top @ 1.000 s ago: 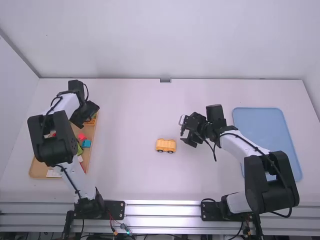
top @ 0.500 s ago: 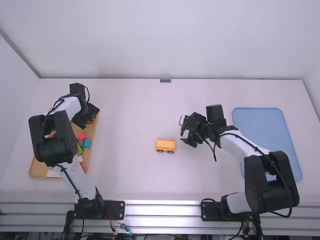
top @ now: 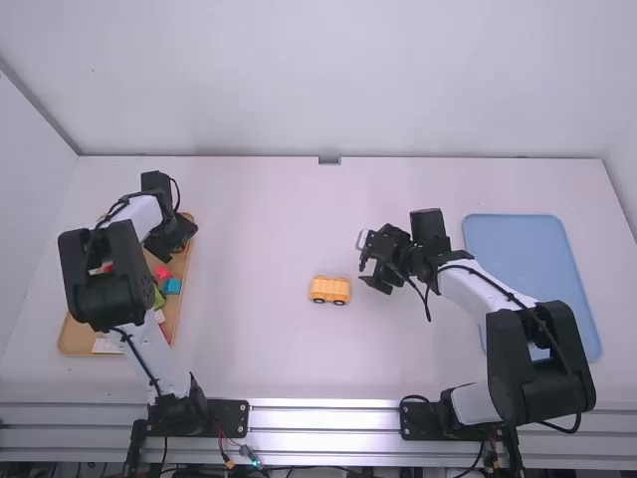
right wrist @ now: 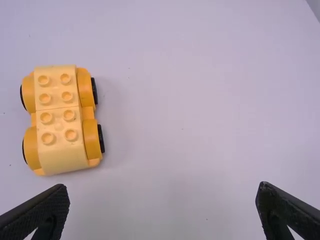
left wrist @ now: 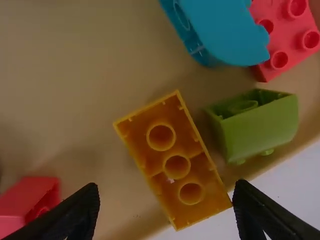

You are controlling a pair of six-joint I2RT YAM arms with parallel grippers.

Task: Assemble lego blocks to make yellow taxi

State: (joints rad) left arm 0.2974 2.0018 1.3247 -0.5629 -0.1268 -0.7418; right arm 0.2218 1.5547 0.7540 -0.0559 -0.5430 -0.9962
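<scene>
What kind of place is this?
Probably a robot lab or workshop: two robot arms are bolted to a metal rail, with loose cables beside it and plain white walls around.

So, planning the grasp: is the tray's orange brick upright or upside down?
Upside down: the orange brick shows its hollow underside and tubes.

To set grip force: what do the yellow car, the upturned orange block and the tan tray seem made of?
Yellow car: hard plastic, smooth and fairly matte, by its crisp moulded studs. Orange block: likely the same plastic, by its thin walls and hollow tubes. Tan tray: smooth, dull; its colour suggests wood, but plastic is possible.
</scene>
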